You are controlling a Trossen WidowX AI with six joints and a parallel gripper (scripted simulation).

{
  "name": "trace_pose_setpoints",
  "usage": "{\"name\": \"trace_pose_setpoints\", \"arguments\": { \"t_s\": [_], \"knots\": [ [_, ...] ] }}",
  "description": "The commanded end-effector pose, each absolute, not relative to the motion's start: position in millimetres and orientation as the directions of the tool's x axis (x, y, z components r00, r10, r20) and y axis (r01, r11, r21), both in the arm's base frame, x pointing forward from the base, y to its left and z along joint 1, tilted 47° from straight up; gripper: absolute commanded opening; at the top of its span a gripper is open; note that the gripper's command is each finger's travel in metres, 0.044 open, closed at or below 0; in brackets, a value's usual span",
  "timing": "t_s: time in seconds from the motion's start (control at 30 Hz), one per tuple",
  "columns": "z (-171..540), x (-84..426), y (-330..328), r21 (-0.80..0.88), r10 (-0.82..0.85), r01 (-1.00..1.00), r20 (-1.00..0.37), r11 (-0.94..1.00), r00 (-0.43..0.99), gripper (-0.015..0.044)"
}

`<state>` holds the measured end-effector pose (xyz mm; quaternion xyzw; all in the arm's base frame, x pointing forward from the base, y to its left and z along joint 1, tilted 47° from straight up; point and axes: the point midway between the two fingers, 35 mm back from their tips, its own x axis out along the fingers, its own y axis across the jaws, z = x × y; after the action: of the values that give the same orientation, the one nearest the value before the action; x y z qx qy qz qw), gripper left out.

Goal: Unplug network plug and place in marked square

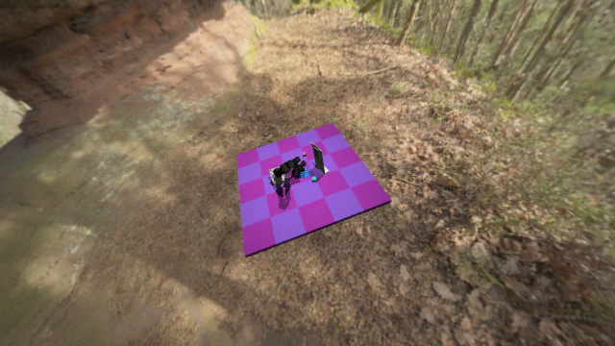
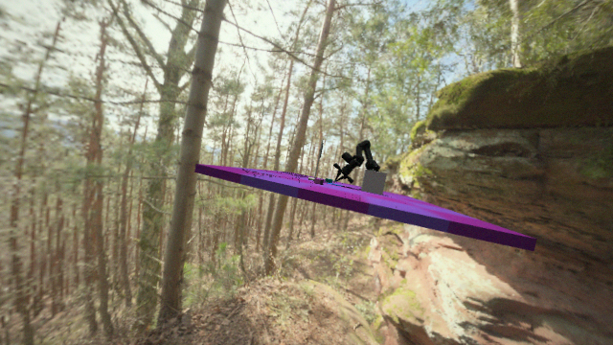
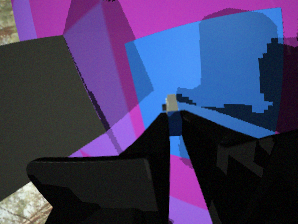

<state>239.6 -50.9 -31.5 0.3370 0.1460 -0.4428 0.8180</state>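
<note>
My gripper (image 1: 302, 171) (image 2: 337, 178) (image 3: 172, 117) is shut on the plug, away from the panel. In the wrist view the plug (image 3: 175, 123) shows a dark blue body between the fingertips and a pale beige end just beyond them. The fingers hide the rest of it, and its tab cannot be made out. The marked square (image 1: 307, 171) (image 3: 165, 55) is bright blue on the table. The plug appears over its near part in the wrist view, with arm shadows across the square. The upright panel (image 1: 318, 159) (image 3: 45, 100) is dark and stands beside the square.
A teal block (image 1: 314, 179) (image 2: 329, 181) lies near the panel's foot. A small pink block (image 1: 304, 154) (image 2: 319, 181) lies on the other side of the square. The arm's pale base (image 2: 374, 182) stands on the checkered purple and magenta table (image 1: 314, 212) (image 2: 407, 214).
</note>
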Motion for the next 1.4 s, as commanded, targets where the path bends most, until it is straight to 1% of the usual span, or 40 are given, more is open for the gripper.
{"name": "trace_pose_setpoints", "arguments": {
  "t_s": [0.0,0.7,0.9,1.37],
  "knots": [
    [-33.4,237.6,-53.9,0.416,-0.626,0.824,-0.539,0.385,0.564,0.0],
    [-35.0,238.6,-56.7,0.419,-0.627,0.824,-0.537,0.382,0.564,0.0],
    [-35.0,238.6,-56.7,0.419,-0.627,0.824,-0.537,0.382,0.564,0.0156],
    [-32.6,236.1,-52.3,0.418,-0.626,0.825,-0.54,0.381,0.563,0.0156]
  ]
}}
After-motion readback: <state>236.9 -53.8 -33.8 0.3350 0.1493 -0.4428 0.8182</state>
